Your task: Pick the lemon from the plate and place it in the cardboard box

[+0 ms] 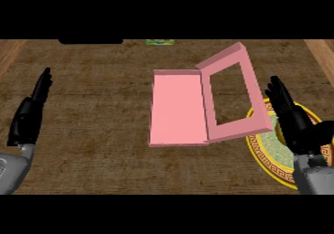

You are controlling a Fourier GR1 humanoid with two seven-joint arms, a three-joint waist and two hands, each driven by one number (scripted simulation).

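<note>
Head view — pink cardboard box point(176, 109) lies open mid-counter, lid point(231, 93) tilted up along its right edge. Gold-rimmed round plate point(264, 157) just right of the box; right hand point(298, 123) over it, fingers straight. Lemon hidden. Left hand point(29, 116) well left of the box, fingers straight — bare brown counter point(95, 100) between.

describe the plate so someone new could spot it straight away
Start at the open pink rectangular box in the middle of the brown counter. Just right of it, near the lower right, lies a round plate with a yellow patterned rim, partly under the right robot hand. Nothing else there is round.
</note>
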